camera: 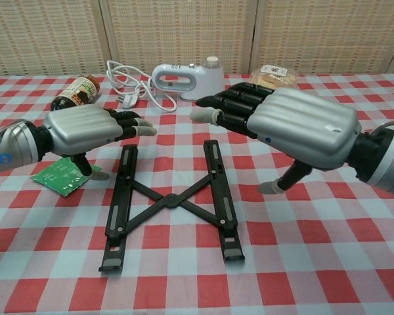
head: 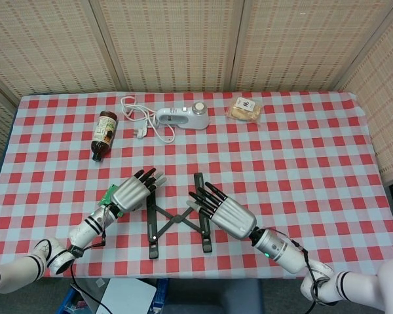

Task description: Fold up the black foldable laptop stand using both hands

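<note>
The black laptop stand [head: 177, 219] [camera: 171, 200] lies unfolded on the checked table, two long rails joined by an X of crossbars. My left hand [head: 135, 192] [camera: 85, 129] hovers open just above and to the left of the left rail, fingers stretched over its far end. My right hand [head: 224, 214] [camera: 295, 125] is open too, palm down, above and to the right of the right rail, thumb hanging toward the cloth. Neither hand plainly touches the stand.
A green circuit board [camera: 65, 174] lies under my left hand. Farther back are a brown bottle [head: 105, 134] on its side, a white handheld device [head: 183, 117] with a coiled cable, and a bagged snack [head: 245, 109].
</note>
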Robot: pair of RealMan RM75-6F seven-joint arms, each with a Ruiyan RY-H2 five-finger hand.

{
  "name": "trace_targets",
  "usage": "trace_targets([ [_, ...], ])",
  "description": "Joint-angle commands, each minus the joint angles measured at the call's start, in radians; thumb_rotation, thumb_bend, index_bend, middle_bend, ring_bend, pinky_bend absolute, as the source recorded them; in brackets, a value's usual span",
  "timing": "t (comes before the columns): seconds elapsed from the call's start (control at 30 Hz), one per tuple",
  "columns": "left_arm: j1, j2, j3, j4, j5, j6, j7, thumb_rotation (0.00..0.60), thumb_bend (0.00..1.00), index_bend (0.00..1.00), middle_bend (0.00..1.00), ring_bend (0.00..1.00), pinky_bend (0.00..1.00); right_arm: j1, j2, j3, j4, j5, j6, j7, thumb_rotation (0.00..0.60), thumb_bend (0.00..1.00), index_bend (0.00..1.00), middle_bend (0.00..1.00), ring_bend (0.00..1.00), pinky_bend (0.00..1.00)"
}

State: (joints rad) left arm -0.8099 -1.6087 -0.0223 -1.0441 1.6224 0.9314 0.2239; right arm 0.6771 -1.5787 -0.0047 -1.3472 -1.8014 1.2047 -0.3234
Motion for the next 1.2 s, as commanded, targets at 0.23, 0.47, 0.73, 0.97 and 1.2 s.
trace_targets([
  [0.23,-0.006,-0.020,0.008,0.032,-0.013,-0.004,-0.012,0.600,0.21,0.00,0.00,0.00,0.20,-0.005,-0.061,-0.015,0.100,-0.009,0.000,0.005,0.600,0.00,0.00,0.00,0.00,0.00],
  [0.47,-0.011,-0.029,0.009,0.041,-0.023,-0.009,-0.026,0.600,0.21,0.00,0.00,0.00,0.20,-0.007,-0.133,-0.021,0.210,-0.019,0.018,0.020,0.600,0.00,0.00,0.00,0.00,0.00],
  [0.73,-0.013,-0.031,0.008,0.040,-0.039,-0.013,-0.041,0.600,0.21,0.00,0.00,0.00,0.20,-0.001,-0.212,-0.023,0.324,-0.023,0.029,0.048,0.600,0.00,0.00,0.00,0.00,0.00],
  [0.97,-0.014,-0.032,0.008,0.035,-0.049,-0.016,-0.047,0.600,0.21,0.00,0.00,0.00,0.20,0.016,-0.256,-0.016,0.376,-0.020,0.029,0.057,0.600,0.00,0.00,0.00,0.00,0.00],
  [1.2,-0.013,-0.034,0.010,0.032,-0.058,-0.018,-0.056,0.600,0.21,0.00,0.00,0.00,0.20,0.026,-0.274,-0.017,0.404,-0.014,0.020,0.055,0.600,0.00,0.00,0.00,0.00,0.00],
])
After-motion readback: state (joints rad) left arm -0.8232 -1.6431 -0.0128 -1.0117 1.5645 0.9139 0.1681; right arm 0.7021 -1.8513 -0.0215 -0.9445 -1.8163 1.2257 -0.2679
